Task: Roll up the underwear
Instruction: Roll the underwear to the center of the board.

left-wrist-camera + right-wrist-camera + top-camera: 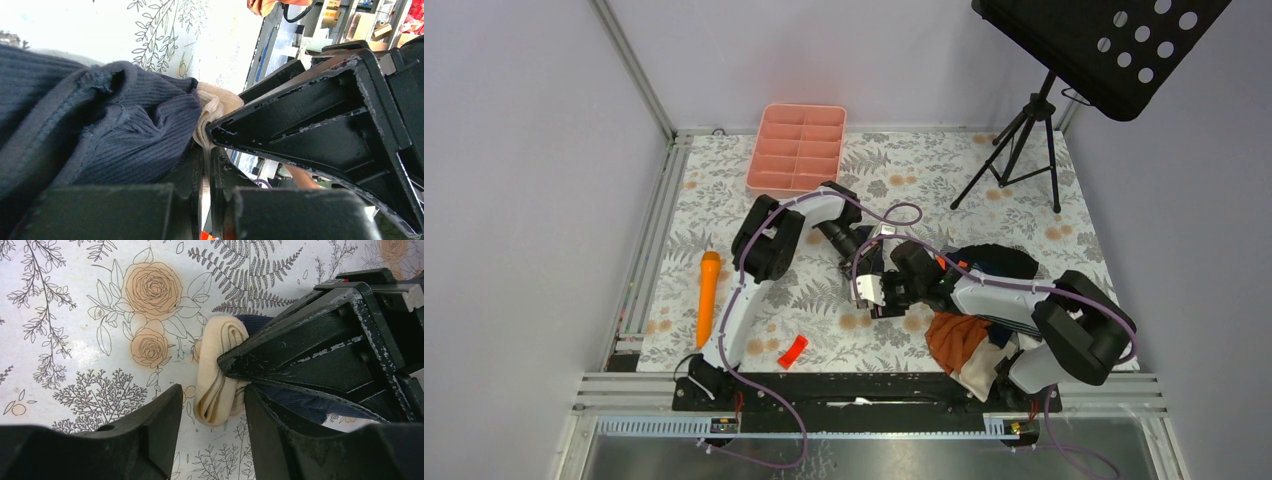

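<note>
The navy underwear [125, 125] is ribbed cloth with a tan waistband [212, 105]. My left gripper [207, 150] is shut on the waistband, pinching it just above the floral mat. In the right wrist view the waistband [220, 370] lies folded in a thick loop, with navy cloth [300, 407] behind it. My right gripper [212, 392] is open and straddles the end of that loop without squeezing it. In the top view both grippers, left [861, 262] and right [879, 292], meet at the mat's middle and hide the underwear. I cannot make out the striped briefs.
A pile of clothes lies at the right front: a dark cloth [994, 260], the orange garment [954, 335] and a white cloth [979, 378]. A pink divided tray [796, 148] stands at the back. An orange stick [708, 295] and a red piece [792, 350] lie front left. A tripod stand [1024, 140] is back right.
</note>
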`<state>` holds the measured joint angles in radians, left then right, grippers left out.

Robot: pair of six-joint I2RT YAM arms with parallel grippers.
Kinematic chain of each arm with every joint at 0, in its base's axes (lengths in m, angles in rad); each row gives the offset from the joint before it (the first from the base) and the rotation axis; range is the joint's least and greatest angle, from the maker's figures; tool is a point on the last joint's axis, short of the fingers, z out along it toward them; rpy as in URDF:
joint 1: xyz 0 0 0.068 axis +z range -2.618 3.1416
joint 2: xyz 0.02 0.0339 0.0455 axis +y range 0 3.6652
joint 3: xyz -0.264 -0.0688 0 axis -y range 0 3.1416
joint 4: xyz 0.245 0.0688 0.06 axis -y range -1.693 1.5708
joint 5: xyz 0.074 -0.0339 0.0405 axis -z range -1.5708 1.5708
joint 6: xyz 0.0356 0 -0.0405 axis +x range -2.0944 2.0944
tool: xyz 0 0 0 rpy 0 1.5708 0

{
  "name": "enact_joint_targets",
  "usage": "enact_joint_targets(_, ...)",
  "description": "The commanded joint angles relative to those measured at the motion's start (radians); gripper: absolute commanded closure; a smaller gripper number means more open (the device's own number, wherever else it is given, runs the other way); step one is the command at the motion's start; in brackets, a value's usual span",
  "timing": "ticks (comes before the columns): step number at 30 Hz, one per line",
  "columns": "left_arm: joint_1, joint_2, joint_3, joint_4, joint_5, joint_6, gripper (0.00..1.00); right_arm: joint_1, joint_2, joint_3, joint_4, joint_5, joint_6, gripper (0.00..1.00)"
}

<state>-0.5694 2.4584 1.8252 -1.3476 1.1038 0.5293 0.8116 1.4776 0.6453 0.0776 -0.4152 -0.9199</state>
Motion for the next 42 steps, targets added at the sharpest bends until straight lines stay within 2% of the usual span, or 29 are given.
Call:
enact_joint_targets(1,0.005,0.016,0.032,0.024,0.000,0.022,1.00,0.026,0.013,-0.007,0.060,0.049,0.009,0.45)
enact_joint_targets(4,0.005,0.014,0.034,0.025,-0.004,0.020,1.00,0.033,0.006,-0.026,0.118,0.075,0.021,0.44)
enact_joint_targets(7,0.006,0.014,0.036,0.024,0.000,0.021,1.00,0.034,0.036,0.003,0.083,0.074,0.043,0.48)
enact_joint_targets(9,0.008,0.013,0.038,0.025,-0.002,0.019,1.00,0.034,0.056,0.011,0.076,0.070,0.050,0.54)
enact_joint_targets(11,0.010,0.006,0.041,0.022,-0.016,0.016,0.96,0.034,0.072,0.023,0.051,0.061,0.050,0.66)
enact_joint_targets(12,0.013,-0.003,0.042,0.022,-0.032,0.015,0.91,0.034,0.078,0.033,0.029,0.052,0.052,0.74)
enact_joint_targets(14,0.024,-0.041,0.041,0.030,-0.070,0.011,0.68,0.033,0.080,0.062,-0.025,0.026,0.069,0.90)
enact_joint_targets(16,0.053,-0.104,0.035,0.052,-0.093,0.003,0.59,0.034,0.079,0.096,-0.101,-0.018,0.093,0.99)
enact_joint_targets(19,0.139,-0.195,0.080,0.072,-0.157,-0.038,0.54,0.029,0.091,0.162,-0.206,-0.074,0.162,1.00)
enact_joint_targets(23,0.315,-0.277,0.172,0.089,-0.243,-0.085,0.49,-0.012,0.131,0.246,-0.349,-0.179,0.256,1.00)
enact_joint_targets(25,0.408,-0.355,0.124,0.201,-0.255,-0.150,0.49,-0.042,0.161,0.278,-0.388,-0.227,0.297,1.00)
enact_joint_targets(28,0.460,-0.526,-0.042,0.391,-0.303,-0.182,0.48,-0.093,0.220,0.327,-0.426,-0.283,0.373,1.00)
enact_joint_targets(34,0.385,-0.963,-0.467,0.701,-0.388,0.015,0.46,-0.189,0.445,0.524,-0.593,-0.357,0.437,1.00)
enact_joint_targets(39,0.211,-1.195,-0.681,0.780,-0.473,0.220,0.47,-0.233,0.622,0.671,-0.732,-0.407,0.446,0.98)
enact_joint_targets(42,0.042,-1.258,-0.771,0.777,-0.541,0.383,0.44,-0.245,0.719,0.747,-0.811,-0.405,0.442,0.97)
